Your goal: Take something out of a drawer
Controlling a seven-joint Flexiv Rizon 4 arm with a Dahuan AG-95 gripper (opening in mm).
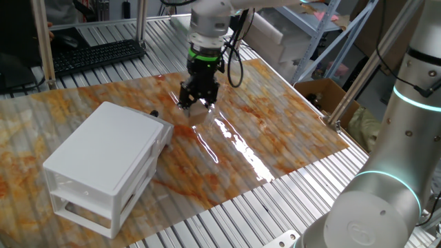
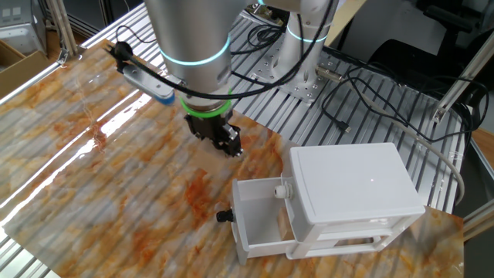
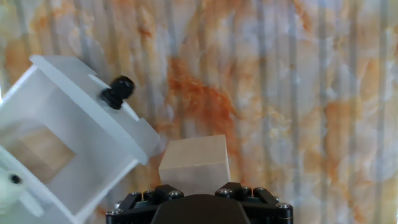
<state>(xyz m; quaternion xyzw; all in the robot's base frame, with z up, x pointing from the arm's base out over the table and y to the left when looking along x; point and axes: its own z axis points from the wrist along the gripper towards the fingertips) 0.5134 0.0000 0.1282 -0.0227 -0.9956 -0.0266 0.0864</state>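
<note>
My gripper [image 1: 198, 105] is shut on the small pale tan wooden block [image 1: 199, 112] and holds it low over the orange-marbled mat, right of the white two-tier cabinet [image 1: 110, 155]. In the hand view the block [image 3: 194, 163] sits between my fingers, close beside the drawer's front corner. The white drawer [image 2: 262, 220] stands pulled out of the cabinet [image 2: 355, 181], with its black knob [image 2: 224, 216] at the front. The drawer [image 3: 62, 143] and knob [image 3: 118, 91] fill the left of the hand view. In the other fixed view my gripper [image 2: 230, 144] hides the block.
A black keyboard [image 1: 96, 55] lies at the back left. A cardboard box [image 1: 324, 93] stands off the mat's right edge. The lower part of my grey arm [image 1: 406, 131] rises at the right. Cables [image 2: 370, 85] run over the slatted table behind the cabinet.
</note>
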